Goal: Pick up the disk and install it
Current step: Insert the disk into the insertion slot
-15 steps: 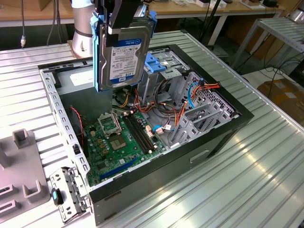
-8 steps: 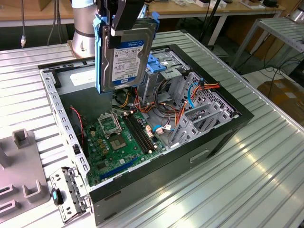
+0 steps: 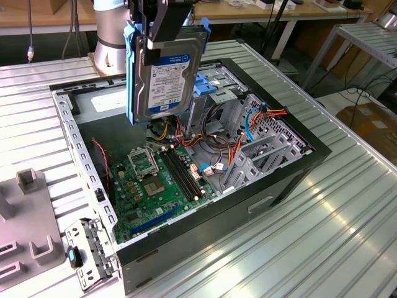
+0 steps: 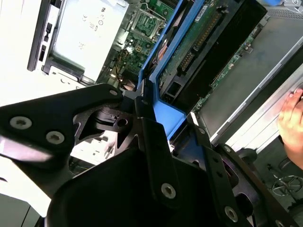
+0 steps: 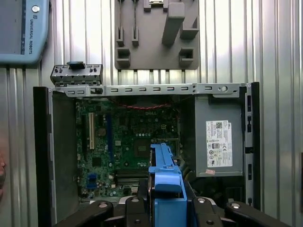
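One disk (image 3: 166, 74), upright and pinched between the fingers of one gripper (image 3: 156, 38), hangs above one open computer case (image 3: 298, 174) holding one motherboard (image 3: 162, 186).

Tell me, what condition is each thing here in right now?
computer case, lying on its side, cover off, insides exposed
disk, held on edge in the air over the computer case, not yet installed
claw, shut on the disk
power-supply box, seated inside the computer case
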Controlling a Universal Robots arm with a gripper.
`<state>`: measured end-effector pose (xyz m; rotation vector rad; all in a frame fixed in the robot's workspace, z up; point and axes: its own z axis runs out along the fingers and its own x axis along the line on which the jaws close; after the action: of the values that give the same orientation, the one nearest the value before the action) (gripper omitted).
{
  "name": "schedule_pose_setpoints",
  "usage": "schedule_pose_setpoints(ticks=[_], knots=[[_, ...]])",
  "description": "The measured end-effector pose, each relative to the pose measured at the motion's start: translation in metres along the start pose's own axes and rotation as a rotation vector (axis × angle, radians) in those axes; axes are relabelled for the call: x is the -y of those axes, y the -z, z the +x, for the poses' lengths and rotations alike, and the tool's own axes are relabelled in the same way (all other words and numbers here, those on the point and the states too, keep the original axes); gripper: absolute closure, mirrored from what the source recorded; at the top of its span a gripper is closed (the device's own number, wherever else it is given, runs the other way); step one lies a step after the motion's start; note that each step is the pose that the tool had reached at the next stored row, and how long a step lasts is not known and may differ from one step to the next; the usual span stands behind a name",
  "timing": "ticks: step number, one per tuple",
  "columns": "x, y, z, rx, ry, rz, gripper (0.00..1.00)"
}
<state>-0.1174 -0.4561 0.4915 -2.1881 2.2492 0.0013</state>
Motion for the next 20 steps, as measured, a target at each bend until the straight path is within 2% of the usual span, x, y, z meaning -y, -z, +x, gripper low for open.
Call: schedule_pose_setpoints(ticks=[4, 20], knots=[[0.0004, -0.0002, 0.0029, -0.0007, 0.000, 0.0001, 0.63], [0.0006, -0.0006, 0.0062, -0.0026, 0.000, 0.0001, 0.63]])
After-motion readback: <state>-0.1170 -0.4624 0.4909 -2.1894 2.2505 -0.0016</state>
